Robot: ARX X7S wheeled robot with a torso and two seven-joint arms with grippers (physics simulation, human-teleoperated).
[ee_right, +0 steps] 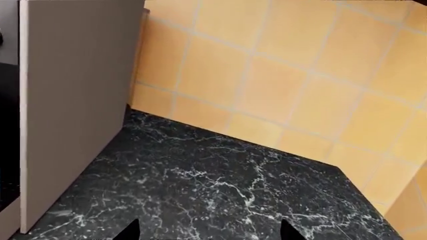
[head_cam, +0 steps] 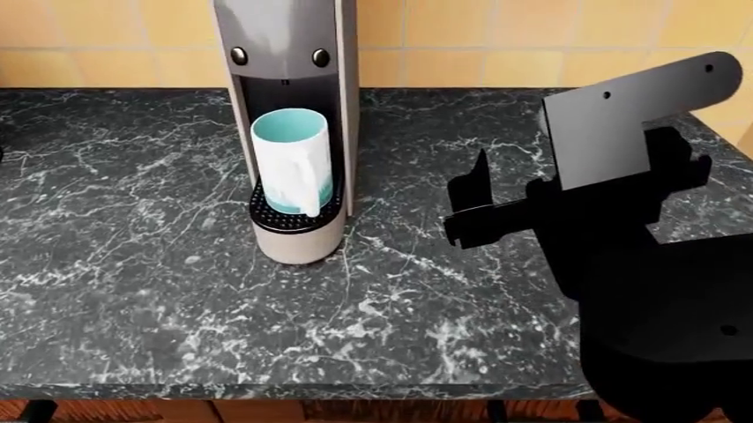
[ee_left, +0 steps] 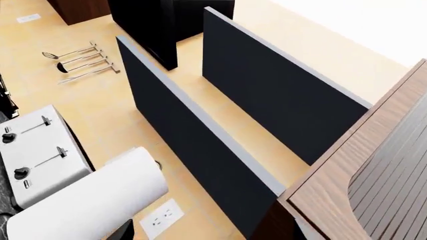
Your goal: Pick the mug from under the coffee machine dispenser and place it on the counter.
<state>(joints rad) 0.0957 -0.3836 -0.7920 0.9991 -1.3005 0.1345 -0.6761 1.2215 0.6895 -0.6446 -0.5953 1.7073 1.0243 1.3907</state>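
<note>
Mug (head_cam: 291, 160): white cylinder, teal interior, upright on perforated drip tray (head_cam: 261, 211) of coffee machine dispenser (head_cam: 286, 53). Right gripper (head_cam: 471, 211): raised over veined counter (head_cam: 141, 264), well apart, fingers spread, empty. Left gripper: open, empty.

the tabletop (head_cam: 141, 291) is viewed from above and in front by the head camera, facing the tiled wall (head_cam: 530, 35). the same tabletop and wall are seen closer by the right wrist camera. the left wrist camera is aimed elsewhere, at a toaster (ee_left: 37, 150).
</note>
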